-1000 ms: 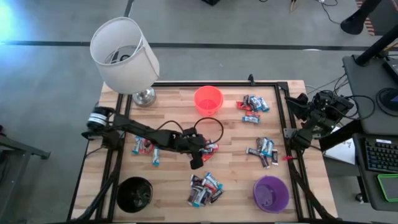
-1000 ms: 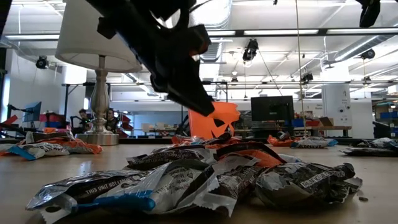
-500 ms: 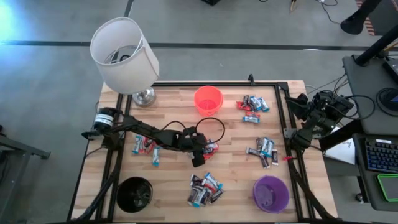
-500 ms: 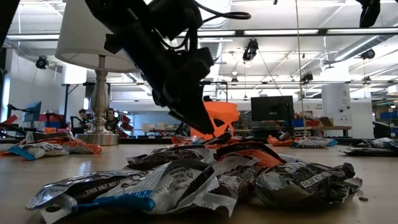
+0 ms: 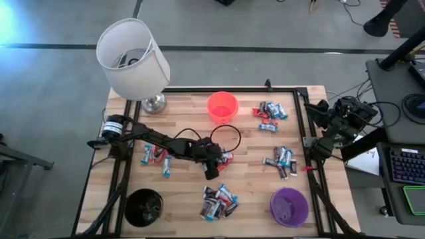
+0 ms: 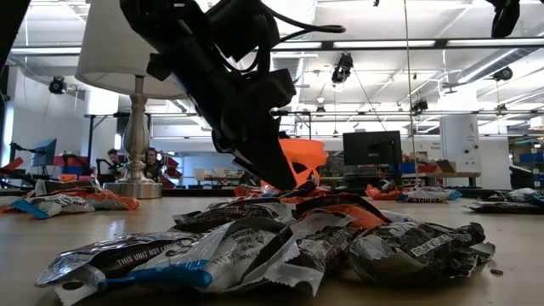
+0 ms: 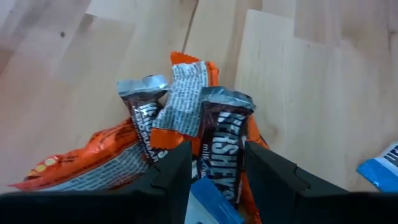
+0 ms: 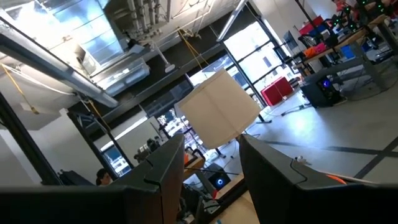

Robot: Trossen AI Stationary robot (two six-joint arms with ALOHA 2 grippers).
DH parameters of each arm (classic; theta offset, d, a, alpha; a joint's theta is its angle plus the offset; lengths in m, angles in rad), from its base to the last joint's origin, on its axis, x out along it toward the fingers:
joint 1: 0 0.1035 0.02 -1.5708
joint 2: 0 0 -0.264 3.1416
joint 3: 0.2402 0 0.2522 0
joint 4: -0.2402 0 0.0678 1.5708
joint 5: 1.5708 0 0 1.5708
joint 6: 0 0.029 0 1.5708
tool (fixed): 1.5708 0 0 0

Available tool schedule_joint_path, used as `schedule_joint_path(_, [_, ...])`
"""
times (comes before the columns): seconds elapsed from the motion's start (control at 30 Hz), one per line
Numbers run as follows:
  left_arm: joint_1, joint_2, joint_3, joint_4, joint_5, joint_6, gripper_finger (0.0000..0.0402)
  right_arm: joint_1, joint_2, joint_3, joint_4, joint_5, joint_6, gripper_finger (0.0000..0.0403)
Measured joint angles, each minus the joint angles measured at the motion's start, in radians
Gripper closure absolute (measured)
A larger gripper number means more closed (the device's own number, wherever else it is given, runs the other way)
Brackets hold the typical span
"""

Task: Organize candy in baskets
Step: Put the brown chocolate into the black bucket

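Big open workshop with ceiling lights and monitors in the back, and a wooden slat table [image 5: 186, 192] in a black frame in the middle of it. A white lampshade lamp [image 5: 133, 58] stands at the far left corner. The left gripper [image 5: 214, 159] is down near the table's center, right over a little cluster of candy [image 7: 186, 124] there: the wrist view shows its two fingers [image 7: 168, 177] spread apart, with a brown-and-silver chocolate wrapper sitting between them on top of orange ones and a light blue wrapper close in. Can't say it's actually pinching anything, the fingers just stand either side of it. The rest of the candy is in heaps: one on the left side [image 5: 156, 159], one near the front middle [image 5: 218, 201], one at the far right [image 5: 271, 114] and one at mid right [image 5: 282, 161]. The orange-red basket [image 5: 222, 106] is at the far middle, just beyond the gripper, the black basket [image 5: 143, 206] at the front left corner, the purple basket [image 5: 289, 206] at the front right. All three look empty from above. The right gripper [image 8: 211, 168] is parked off the table's right edge, pointing up into the room, fingers spread with nothing between them.
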Motion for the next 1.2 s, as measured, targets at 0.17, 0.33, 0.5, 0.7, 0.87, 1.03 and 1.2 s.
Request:
schedule_joint_path(0.17, [0.015,0.001,0.000,-0.001,0.000,0.000,0.0273,0.000,0.000,0.000,0.000,0.000,0.000,0.0257])
schedule_joint_path(0.33, [0.024,0.026,0.000,0.006,0.033,-0.005,0.0285,0.000,0.000,0.000,0.000,0.000,0.000,0.0257])
schedule_joint_path(0.5, [0.024,0.039,0.000,0.019,0.044,-0.015,0.0302,0.000,0.000,0.000,0.000,0.000,0.000,0.0257])
schedule_joint_path(0.7, [0.024,0.039,0.000,0.023,0.044,-0.014,0.0341,0.000,0.000,0.000,0.000,0.000,0.000,0.0257])
schedule_joint_path(0.87, [0.024,0.038,0.000,0.022,0.044,-0.015,0.0392,0.000,0.000,0.000,0.000,0.000,0.000,0.0257])
schedule_joint_path(1.03, [0.024,0.037,0.001,0.018,0.068,-0.030,0.0398,0.000,0.000,0.000,0.000,0.000,-0.001,0.0257])
schedule_joint_path(1.2, [0.019,0.037,0.036,-0.008,0.082,-0.038,0.0401,0.000,0.000,0.000,0.000,0.000,-0.001,0.0257])
